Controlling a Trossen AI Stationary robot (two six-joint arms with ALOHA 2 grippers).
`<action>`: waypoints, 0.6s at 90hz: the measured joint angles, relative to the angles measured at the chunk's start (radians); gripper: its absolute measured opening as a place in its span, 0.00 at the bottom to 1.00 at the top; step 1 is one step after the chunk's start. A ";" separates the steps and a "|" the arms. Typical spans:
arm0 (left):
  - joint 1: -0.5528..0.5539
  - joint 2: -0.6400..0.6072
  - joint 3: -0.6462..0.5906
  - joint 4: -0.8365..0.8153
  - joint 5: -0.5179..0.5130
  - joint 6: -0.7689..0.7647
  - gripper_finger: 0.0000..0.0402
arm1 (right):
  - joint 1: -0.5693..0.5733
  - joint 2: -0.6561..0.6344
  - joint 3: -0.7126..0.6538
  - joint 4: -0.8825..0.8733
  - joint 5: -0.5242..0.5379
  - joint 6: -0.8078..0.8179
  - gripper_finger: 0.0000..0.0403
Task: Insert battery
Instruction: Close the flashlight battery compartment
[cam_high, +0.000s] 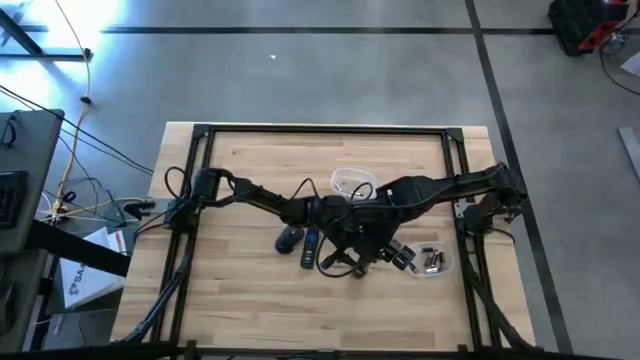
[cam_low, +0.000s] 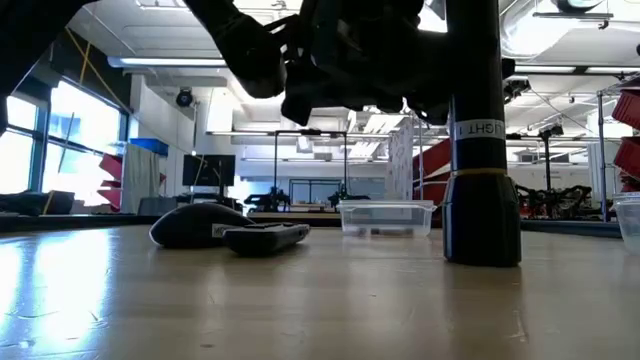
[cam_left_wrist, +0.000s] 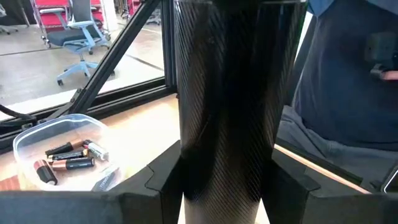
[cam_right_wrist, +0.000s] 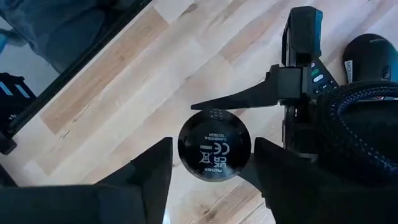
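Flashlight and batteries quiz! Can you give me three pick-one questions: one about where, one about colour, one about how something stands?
1. Where are the batteries?
A. In a clear tub
B. Loose on the table
C. On top of the mouse

2. What colour is the flashlight?
A. Red
B. White
C. Black

3. How is the flashlight placed?
A. Lying flat
B. Standing upright
C. Hanging in the air

Answers:
1 A: the batteries lie inside the clear tub.
2 C: the flashlight is black.
3 B: it stands on end on the table, with the left gripper clamped on its body and the right gripper open above its top.
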 joint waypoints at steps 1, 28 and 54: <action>0.000 0.000 0.000 0.000 0.000 0.000 0.36 | 0.000 0.000 0.000 0.000 0.000 -0.002 0.51; 0.000 0.000 0.000 0.000 0.001 0.006 0.36 | 0.000 -0.013 0.001 0.008 0.006 -0.030 0.52; 0.000 0.000 0.000 0.000 0.001 0.007 0.36 | 0.000 -0.013 0.001 0.019 0.006 -0.053 0.49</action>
